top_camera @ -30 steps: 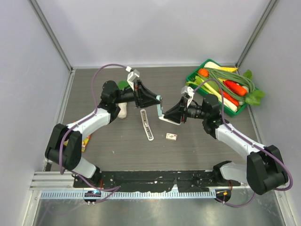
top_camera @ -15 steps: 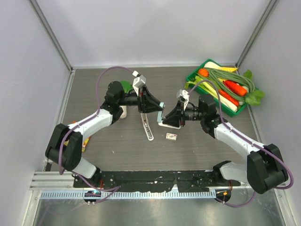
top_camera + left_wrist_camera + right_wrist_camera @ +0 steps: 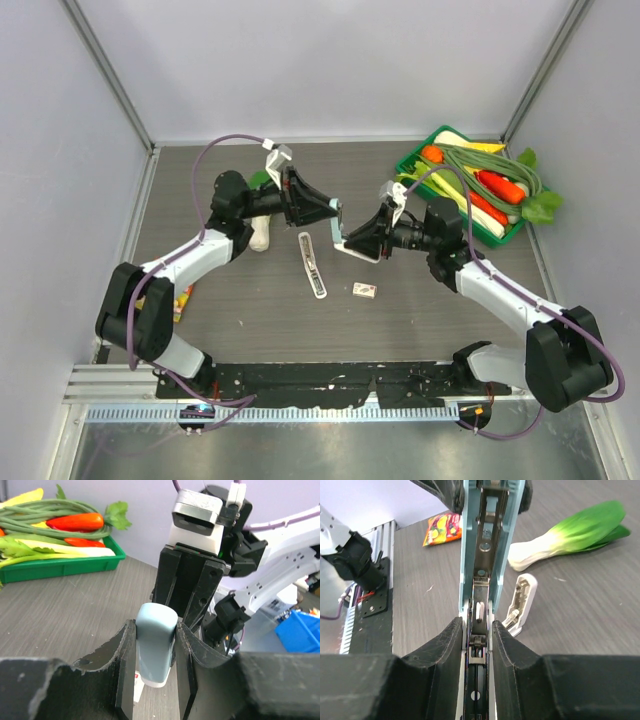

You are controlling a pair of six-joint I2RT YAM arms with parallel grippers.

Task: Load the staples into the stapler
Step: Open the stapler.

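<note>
The left end effector (image 3: 333, 212) and the right end effector (image 3: 347, 240) meet tip to tip above the middle of the desk (image 3: 420, 300). Each pinches one end of the same pale blue bar (image 3: 338, 222), which hangs in the air between them.

The stapler (image 3: 313, 265) is that bar, opened out. A white thing lies flat on the desk, below the meeting point and a little to the left end effector's side. Its long axis runs from far to near, with the near end slanting slightly toward the right arm. The staples (image 3: 364, 290), a tiny box, rest on the desk below the right end effector, on its near side and apart from the white thing.

The overhead view shows both task things and their spacing. The right wrist view shows the blue bar's open underside, with a metal channel running away toward the left end effector. It also shows the white thing lying with its silvery inside facing up, just to one side of the right fingers (image 3: 445, 645). The left wrist view shows the bar's smooth rounded back clamped between the left fingers (image 3: 127, 650), with the right end effector straight behind it.

Beyond the white thing, a bok choy (image 3: 570, 530) lies on the desk under the left arm, and a bright snack packet (image 3: 442, 527) sits further off near that arm's base. Well behind the right end effector, at the far right corner, a green tray (image 3: 60, 565) holds carrots, green beans and pale and yellow vegetables.
</note>
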